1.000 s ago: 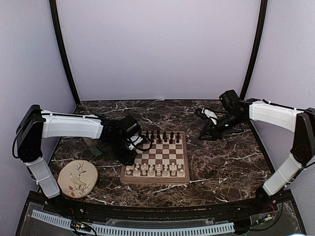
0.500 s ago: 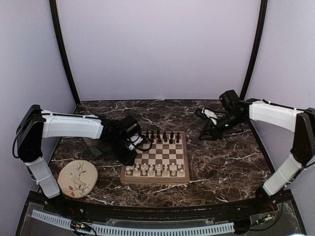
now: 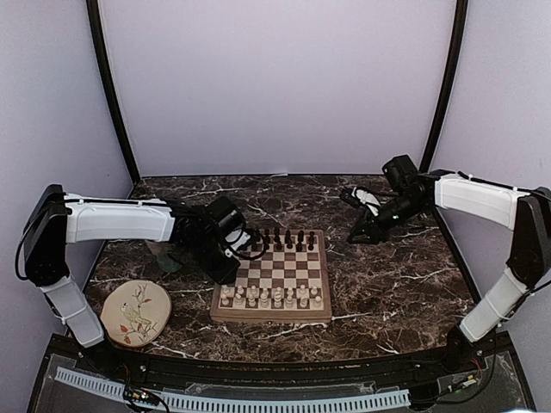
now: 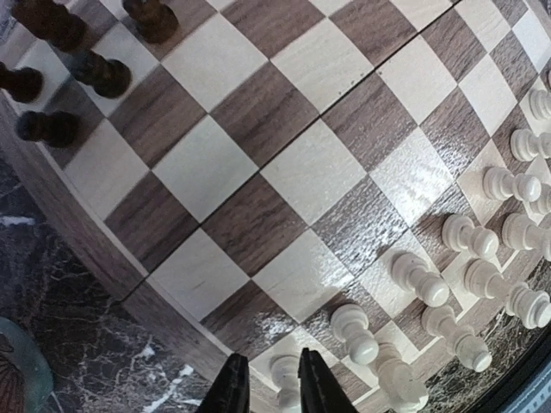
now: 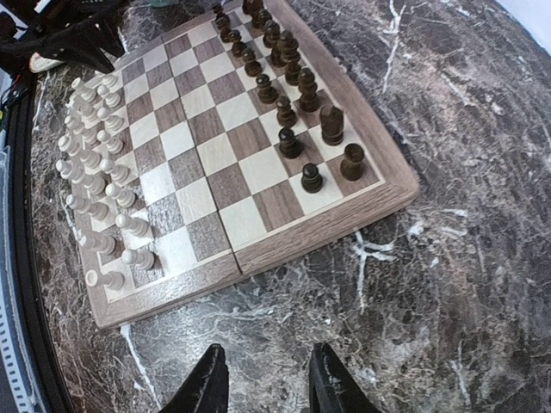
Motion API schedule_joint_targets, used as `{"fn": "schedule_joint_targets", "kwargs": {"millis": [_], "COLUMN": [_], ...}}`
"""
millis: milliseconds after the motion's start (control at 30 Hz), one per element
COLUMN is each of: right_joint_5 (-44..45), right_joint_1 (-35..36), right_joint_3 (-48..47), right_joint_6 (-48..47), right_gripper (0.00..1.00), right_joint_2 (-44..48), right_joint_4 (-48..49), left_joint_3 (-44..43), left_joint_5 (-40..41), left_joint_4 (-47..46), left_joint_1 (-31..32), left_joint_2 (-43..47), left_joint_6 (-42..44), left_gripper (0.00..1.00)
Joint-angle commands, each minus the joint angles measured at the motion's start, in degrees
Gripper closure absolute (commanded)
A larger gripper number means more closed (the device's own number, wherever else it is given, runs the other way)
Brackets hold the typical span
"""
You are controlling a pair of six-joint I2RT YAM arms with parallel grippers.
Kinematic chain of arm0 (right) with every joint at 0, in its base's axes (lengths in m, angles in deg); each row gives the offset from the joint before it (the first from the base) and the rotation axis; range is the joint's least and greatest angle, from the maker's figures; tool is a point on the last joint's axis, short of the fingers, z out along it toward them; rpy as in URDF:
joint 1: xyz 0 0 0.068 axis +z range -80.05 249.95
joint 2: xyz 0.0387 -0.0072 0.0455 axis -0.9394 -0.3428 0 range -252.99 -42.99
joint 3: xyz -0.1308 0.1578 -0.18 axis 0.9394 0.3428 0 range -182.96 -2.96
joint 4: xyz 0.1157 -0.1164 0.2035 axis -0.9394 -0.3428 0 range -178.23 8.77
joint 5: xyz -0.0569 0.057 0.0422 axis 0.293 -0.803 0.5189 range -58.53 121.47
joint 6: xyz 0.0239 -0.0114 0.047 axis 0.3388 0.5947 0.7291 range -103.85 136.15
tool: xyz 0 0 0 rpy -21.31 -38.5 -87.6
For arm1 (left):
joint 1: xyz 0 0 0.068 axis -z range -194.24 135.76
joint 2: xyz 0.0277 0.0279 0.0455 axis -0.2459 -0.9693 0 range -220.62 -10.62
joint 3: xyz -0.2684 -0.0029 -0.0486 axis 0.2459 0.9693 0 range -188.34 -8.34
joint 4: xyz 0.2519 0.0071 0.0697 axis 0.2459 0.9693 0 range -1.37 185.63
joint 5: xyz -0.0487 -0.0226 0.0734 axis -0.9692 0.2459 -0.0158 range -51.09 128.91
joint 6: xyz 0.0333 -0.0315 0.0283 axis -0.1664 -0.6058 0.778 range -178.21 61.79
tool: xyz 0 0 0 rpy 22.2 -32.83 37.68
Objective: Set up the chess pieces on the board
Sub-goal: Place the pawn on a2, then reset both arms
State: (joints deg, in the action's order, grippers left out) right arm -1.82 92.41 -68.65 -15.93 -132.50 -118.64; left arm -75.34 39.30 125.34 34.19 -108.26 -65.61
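Top view: fixed, high behind arm bases, tilted down and forward; takes in whole table [image 3: 387,292], board [image 3: 280,275] small at centre.
Left wrist: very close above board's left edge, near white rows, angled steeply down; sees part only.
Right wrist: farther off, beyond right edge, facing left and down; whole board in frame.
Shared by all three: board.
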Motion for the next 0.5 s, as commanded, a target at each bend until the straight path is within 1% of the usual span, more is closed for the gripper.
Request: {"fn": "schedule_joint_targets", "kwargs": {"millis": [0, 100, 200, 267, 300, 333, 400, 433, 467], "right_joint_5": [4.5, 9.5, 17.1, 20.9, 23.0, 25.9, 32.1, 34.8, 36.7], "right_joint_1": [0.1, 0.0, -0.6, -1.2, -1.5, -1.8, -2.8, -3.5, -4.4], "right_joint_3": [-4.7, -7.4, -9.8, -10.7, -10.9, -10.9, -10.0, -9.2, -8.6], "right_joint_6": [3.1, 5.0, 8.0, 9.5, 10.4, 11.1, 13.3, 14.7, 15.8], "right_gripper": [0.68, 0.68, 0.7, 0.68, 0.63, 0.57, 0.39, 0.27, 0.12], "right_joint_2": [3.0, 6.3, 10.0, 12.8, 14.2, 15.8, 19.4, 21.1, 22.2], "right_joint_4": [0.9, 1.5, 2.9, 4.4, 5.3, 6.1, 8.8, 10.3, 11.4], "left_joint_3": [-2.5, -4.1, -6.1, -6.4, -6.5, -6.8, -7.7, -7.7, -7.5], "left_joint_5": [5.9, 7.8, 8.9, 10.3, 10.8, 11.8, 13.1, 13.7, 14.3], "left_joint_4": [0.0, -0.3, -0.7, -2.5, -3.5, -4.2, -5.8, -6.8, -8.2], "left_joint_1": [-0.9, -3.7, -7.0, -9.3, -10.2, -11.0, -12.0, -12.1, -12.1], "left_joint_2": [7.3, 11.3, 15.5, 18.6, 19.9, 21.1, 22.9, 23.7, 24.4], "left_joint_6": [4.2, 6.1, 7.6, 9.2, 10.0, 10.4, 10.4, 10.5, 10.5], "left_gripper": [0.77, 0.77, 0.78, 0.77, 0.76, 0.75, 0.7, 0.64, 0.59]}}
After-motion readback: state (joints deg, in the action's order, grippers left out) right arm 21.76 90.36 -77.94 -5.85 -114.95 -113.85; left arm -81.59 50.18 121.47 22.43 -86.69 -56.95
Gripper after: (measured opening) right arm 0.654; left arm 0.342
